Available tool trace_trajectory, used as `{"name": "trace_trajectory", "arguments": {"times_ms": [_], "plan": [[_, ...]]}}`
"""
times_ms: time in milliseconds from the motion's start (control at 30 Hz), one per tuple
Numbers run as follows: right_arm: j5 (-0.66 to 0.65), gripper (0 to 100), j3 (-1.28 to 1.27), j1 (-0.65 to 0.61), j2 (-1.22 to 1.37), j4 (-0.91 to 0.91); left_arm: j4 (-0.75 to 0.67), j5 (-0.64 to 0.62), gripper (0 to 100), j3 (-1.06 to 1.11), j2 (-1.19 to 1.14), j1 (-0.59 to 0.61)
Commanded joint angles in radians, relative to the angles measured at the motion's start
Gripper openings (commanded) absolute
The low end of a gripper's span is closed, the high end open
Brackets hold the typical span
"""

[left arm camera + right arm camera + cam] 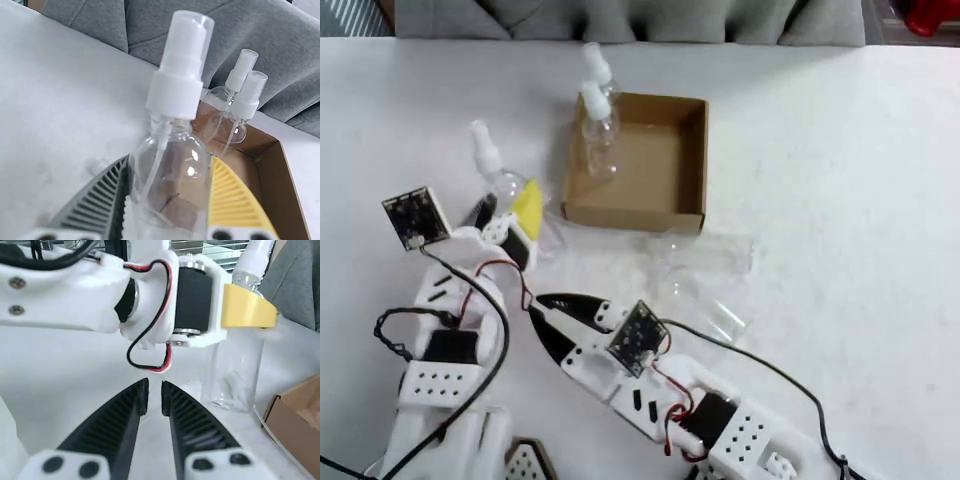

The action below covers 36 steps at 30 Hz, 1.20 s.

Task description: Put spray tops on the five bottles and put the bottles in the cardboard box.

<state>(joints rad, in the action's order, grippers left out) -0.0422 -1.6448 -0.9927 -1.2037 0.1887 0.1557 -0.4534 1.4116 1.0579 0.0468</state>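
Left wrist view: your left claw (167,200) was grasping a clear bottle (172,165) by its body, grey finger on one side and yellow on the other. A spray top (181,70) was seated on the neck. The bottle was upright, its base at or just above the bench (840,150). It sat just beside the cardboard box (665,210), outside the wall nearest that arm.

Two capped bottles (598,120) stood close together inside the box, at its far corner on the same side. Some loose bottles (705,262) lay on the bench just in front of the box; you could not tell whether they carried tops.

Your right claw (154,385) was clenched on nothing, with only a sliver between the black fingers. It sat low over the bench, close to the left arm.

Risks, as judged:
- The grip was on smooth, round plastic, so the bottle could slip or tilt on the lift.
- A low carry would catch the base on the box wall and shove the box.
- Setting down near that corner could topple the two standing bottles, which are tall and top-heavy.
- The right claw sat in the left arm's way, so a swing could clip it.
- A shoved box could set the loose bottles rolling.
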Motion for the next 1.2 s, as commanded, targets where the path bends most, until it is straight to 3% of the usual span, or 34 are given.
{"name": "trace_trajectory", "arguments": {"times_ms": [0, 367, 500, 700, 967, 1167], "plan": [[0.009, 1.6, 0.008, -0.005, -0.005, -0.015, -0.031, -0.009, 2, -0.081, 0.028, -0.021], [0.003, 1.6, 0.008, -0.001, -0.007, -0.031, 0.275, 0.002, 2, -0.052, 0.377, -0.189], [0.008, 1.6, 0.009, 0.051, -0.015, -0.03, 0.33, 0.121, 2, -0.028, 0.453, -0.225], [0.003, 1.6, 0.009, 0.062, -0.005, -0.031, 0.45, 0.133, 2, -0.026, 0.627, -0.305], [0.002, 1.6, 0.009, 0.108, -0.005, -0.031, 0.568, 0.16, 2, -0.026, 0.763, -0.314], [0.003, 1.6, 0.014, 0.182, -0.005, -0.031, 0.58, 0.176, 2, -0.026, 0.763, -0.315]]}}
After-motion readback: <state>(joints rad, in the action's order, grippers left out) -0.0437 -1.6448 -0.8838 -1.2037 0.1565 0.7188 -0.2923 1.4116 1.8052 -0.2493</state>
